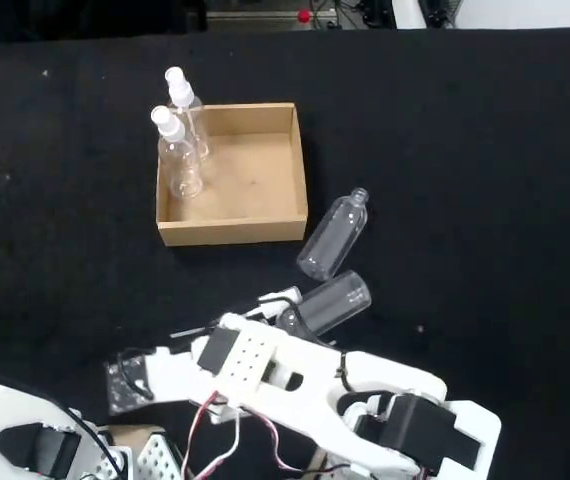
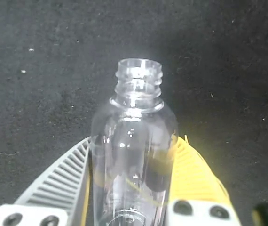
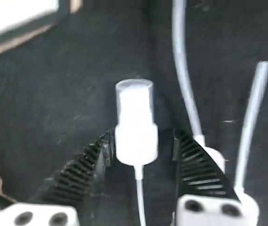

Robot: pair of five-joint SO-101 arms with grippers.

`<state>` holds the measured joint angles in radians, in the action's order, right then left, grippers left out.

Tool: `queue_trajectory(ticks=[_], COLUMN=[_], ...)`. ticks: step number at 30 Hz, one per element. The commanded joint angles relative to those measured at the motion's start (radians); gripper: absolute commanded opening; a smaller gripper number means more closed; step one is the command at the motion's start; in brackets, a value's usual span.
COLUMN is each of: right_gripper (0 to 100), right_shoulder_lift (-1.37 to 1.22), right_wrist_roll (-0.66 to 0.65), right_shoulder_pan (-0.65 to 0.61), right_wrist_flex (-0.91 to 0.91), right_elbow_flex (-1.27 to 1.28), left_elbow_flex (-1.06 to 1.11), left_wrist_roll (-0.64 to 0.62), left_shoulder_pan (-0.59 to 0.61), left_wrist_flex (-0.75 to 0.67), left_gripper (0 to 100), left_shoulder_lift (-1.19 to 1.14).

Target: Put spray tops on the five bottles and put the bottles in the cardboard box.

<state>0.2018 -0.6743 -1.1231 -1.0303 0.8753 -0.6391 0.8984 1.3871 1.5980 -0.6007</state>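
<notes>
A small red object (image 1: 305,16) sits beyond the far edge of the black table (image 1: 485,150).

- table (image 1: 485,150): plain black
- cardboard box (image 1: 230,232): tan brown
- bottle (image 2: 134,155): clear
- spray top (image 3: 135,127): white
- left gripper (image 2: 136,139): ribbed grey finger, yellow finger
- right gripper (image 3: 142,134): ribbed black fingers, white base

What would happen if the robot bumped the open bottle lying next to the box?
The loose bottle would probably roll, because it lies on its round side on the flat table. It likely feels light: it looks clear and empty, with no top. Its smooth wall may slip in a tool.
</notes>
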Motion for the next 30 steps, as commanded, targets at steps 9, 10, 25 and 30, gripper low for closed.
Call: queue_trajectory(ticks=[9, 10, 25, 30], right_gripper=[19.1, 19.1, 1.4, 1.1], right_shoulder_lift=[-0.012, -0.012, -0.001, 0.054], right_wrist_roll=[-0.006, 0.008, 0.014, 0.081], right_shoulder_pan=[0.021, 0.020, 0.025, 0.041], right_wrist_flex=[0.106, 0.115, 0.066, -0.074], right_elbow_flex=[0.028, 0.033, 0.042, -0.090], left_elbow_flex=[-0.064, -0.064, -0.165, -0.271], left_wrist_roll=[-0.008, -0.008, -0.011, -0.084], left_shoulder_pan=[0.002, 0.004, -0.015, -0.016], left_wrist_flex=[0.011, 0.011, 0.163, 0.160], left_gripper=[5, 5, 5, 5], left_shoulder_lift=[0.021, 0.023, 0.026, 0.026])
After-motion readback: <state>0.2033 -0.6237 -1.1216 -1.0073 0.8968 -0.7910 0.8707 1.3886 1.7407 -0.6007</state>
